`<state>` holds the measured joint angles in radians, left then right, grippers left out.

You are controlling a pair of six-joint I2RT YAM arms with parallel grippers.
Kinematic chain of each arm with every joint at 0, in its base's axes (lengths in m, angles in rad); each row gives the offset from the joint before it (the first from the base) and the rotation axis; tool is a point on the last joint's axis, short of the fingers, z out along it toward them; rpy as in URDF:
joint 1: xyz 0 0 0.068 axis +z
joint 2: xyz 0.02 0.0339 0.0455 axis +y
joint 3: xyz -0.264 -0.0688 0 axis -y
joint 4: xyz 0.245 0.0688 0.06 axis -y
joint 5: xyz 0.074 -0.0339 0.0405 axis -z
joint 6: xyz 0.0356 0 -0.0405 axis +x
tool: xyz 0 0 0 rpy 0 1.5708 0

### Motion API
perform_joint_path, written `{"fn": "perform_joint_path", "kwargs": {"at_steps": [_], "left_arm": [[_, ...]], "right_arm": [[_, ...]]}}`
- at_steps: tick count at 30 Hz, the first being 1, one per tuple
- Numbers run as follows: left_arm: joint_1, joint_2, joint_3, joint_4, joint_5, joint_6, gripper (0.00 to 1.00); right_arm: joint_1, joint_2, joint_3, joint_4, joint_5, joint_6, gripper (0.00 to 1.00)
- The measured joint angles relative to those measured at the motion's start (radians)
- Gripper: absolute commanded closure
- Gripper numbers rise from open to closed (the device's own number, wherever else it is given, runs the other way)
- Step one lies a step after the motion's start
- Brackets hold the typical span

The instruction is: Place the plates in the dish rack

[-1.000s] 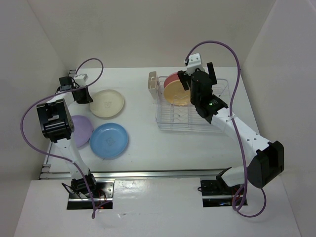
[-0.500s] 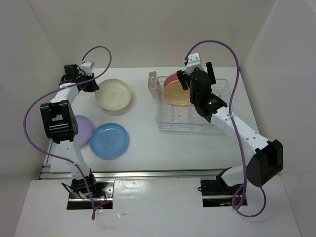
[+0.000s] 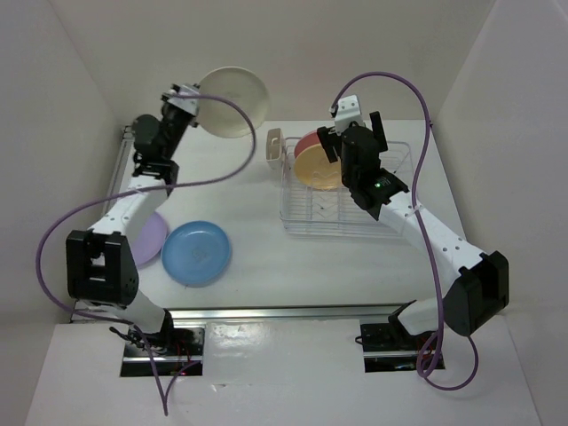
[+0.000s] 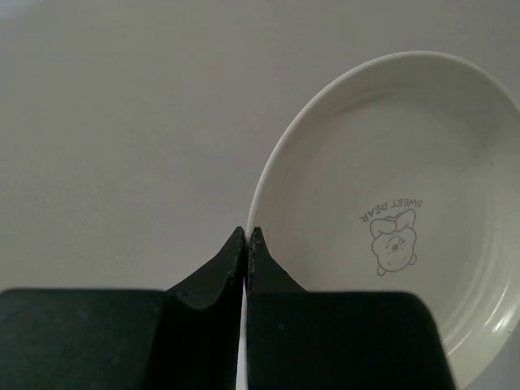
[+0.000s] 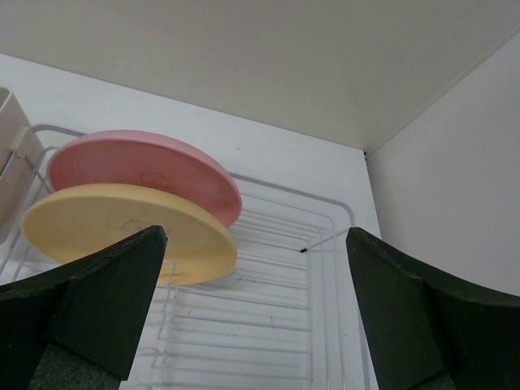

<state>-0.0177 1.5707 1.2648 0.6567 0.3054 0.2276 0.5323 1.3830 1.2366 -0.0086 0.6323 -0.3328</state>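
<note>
My left gripper (image 3: 189,99) is shut on the rim of the cream plate (image 3: 233,102) and holds it high above the table's back left. In the left wrist view the gripper (image 4: 245,234) pinches the plate's edge, and the plate (image 4: 406,203) shows a bear print. The pink plate (image 3: 310,142) and orange-yellow plate (image 3: 318,167) stand in the wire dish rack (image 3: 395,226). My right gripper (image 3: 355,133) is open and empty over the rack; its view shows the pink plate (image 5: 146,166), orange-yellow plate (image 5: 122,227) and rack wires (image 5: 268,309). The blue plate (image 3: 197,252) and lavender plate (image 3: 151,235) lie at front left.
A beige cutlery holder (image 3: 274,148) hangs on the rack's left end. White walls close in the table on the left, back and right. A metal rail (image 3: 284,312) runs along the near edge.
My left gripper has lifted the cream plate off the table and swung it up and right toward the rack. The right arm has not moved.
</note>
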Motion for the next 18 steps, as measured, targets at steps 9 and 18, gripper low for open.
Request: {"fn": "perform_joint_path", "kwargs": {"at_steps": [9,18], "left_arm": [[-0.418,0.131,-0.079,0.485,-0.222,0.344,1.00],[-0.481,0.154,-0.108,0.550,-0.244,0.401,1.00]], "right_arm": [[0.000,0.000,0.000,0.002,0.029,-0.014,0.00],[-0.002,-0.041,-0.002,0.050,0.102,-0.106,0.00]]}}
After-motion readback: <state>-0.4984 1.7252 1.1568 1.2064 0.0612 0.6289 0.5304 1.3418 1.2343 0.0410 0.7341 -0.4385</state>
